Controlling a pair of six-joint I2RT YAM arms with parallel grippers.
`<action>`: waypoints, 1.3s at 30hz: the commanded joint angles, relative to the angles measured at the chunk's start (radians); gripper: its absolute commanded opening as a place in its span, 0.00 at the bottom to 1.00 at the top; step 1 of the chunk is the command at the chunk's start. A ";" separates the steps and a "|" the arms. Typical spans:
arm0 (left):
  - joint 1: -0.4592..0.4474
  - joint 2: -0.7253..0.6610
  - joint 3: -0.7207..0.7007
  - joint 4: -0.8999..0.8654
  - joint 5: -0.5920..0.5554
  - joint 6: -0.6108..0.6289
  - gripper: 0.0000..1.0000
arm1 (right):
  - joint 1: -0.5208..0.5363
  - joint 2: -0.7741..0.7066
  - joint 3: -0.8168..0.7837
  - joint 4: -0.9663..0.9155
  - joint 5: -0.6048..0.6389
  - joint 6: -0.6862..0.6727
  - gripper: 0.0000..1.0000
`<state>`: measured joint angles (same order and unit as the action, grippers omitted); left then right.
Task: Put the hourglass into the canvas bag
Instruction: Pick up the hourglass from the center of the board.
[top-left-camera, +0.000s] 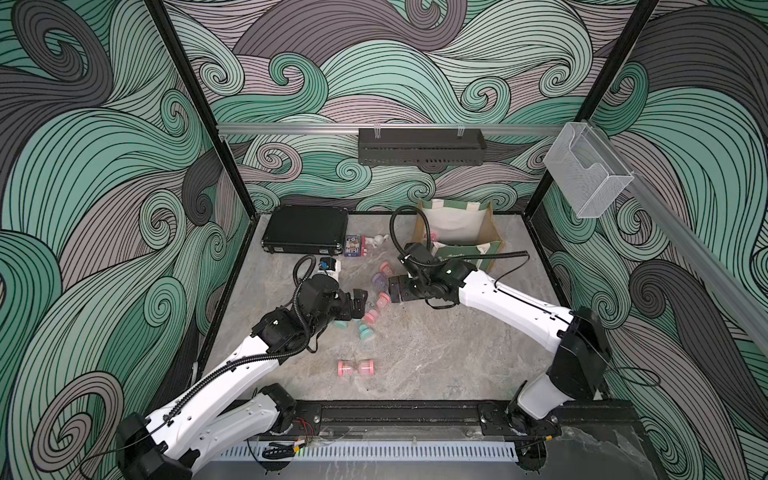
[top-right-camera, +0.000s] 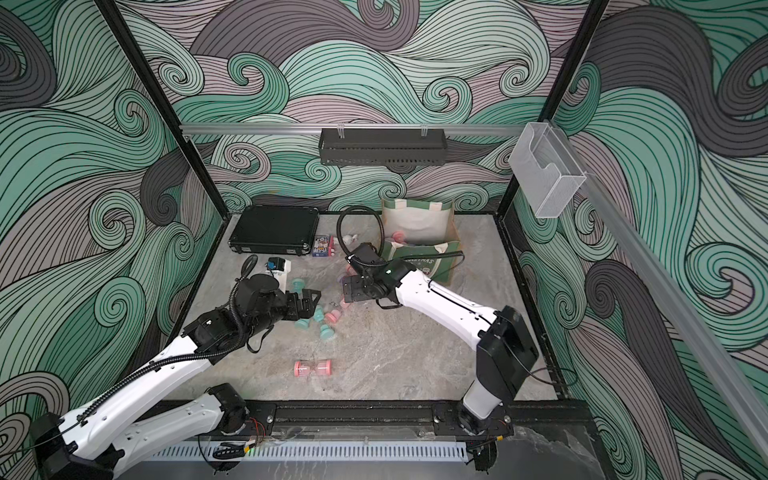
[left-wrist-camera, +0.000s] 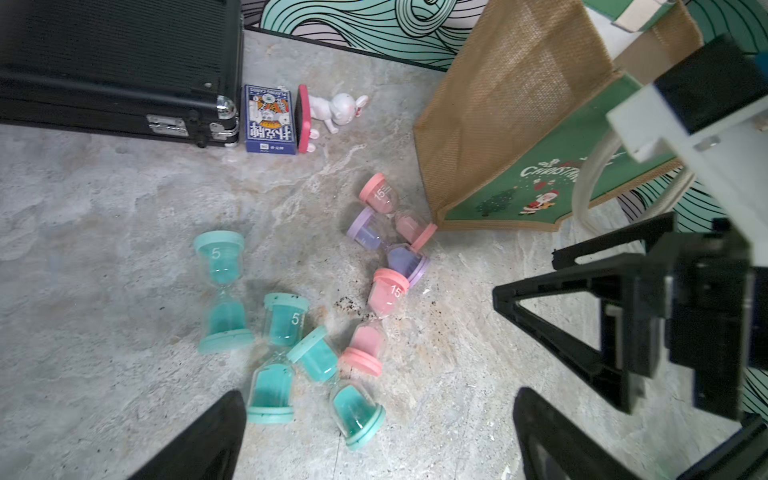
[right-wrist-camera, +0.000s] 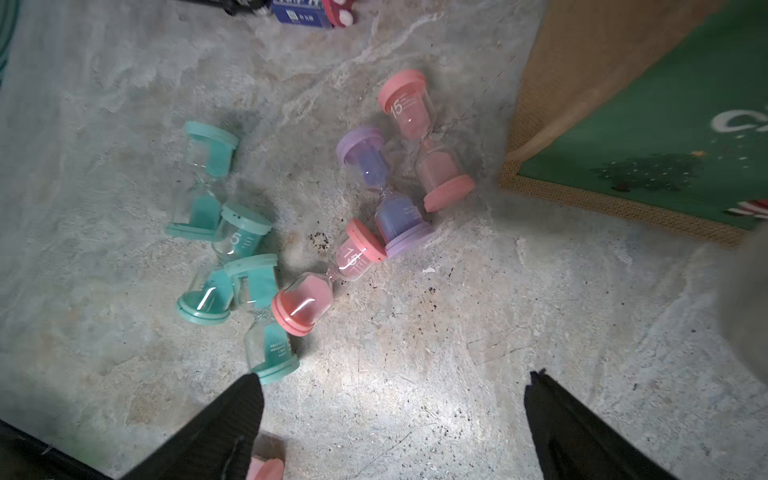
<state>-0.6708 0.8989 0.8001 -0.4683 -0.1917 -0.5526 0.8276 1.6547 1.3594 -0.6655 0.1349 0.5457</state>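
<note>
Left claw (left-wrist-camera: 374, 401) spread, right claw (left-wrist-camera: 523, 272) beyond

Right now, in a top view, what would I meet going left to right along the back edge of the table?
Along the back: black hard case → blue card box → white bunny figurine → canvas bag.

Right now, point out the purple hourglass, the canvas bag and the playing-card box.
purple hourglass (right-wrist-camera: 394, 214): right wrist view, on its sand-filled bulb.
canvas bag (left-wrist-camera: 511, 108): left wrist view, on its tan side panel.
playing-card box (left-wrist-camera: 268, 118): left wrist view, on its printed blue face.
</note>
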 joint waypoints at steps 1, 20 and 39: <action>0.001 -0.037 -0.008 -0.033 -0.079 -0.031 0.99 | 0.013 0.051 -0.008 0.072 0.032 0.042 1.00; 0.004 -0.081 -0.048 -0.040 -0.117 -0.041 0.99 | 0.038 0.305 0.113 0.066 0.075 0.210 1.00; 0.007 -0.078 -0.029 -0.042 -0.122 -0.020 0.99 | 0.061 0.446 0.197 0.084 0.048 0.386 0.72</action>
<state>-0.6701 0.8330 0.7494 -0.5018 -0.2920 -0.5781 0.8883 2.0731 1.5242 -0.5789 0.1768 0.8925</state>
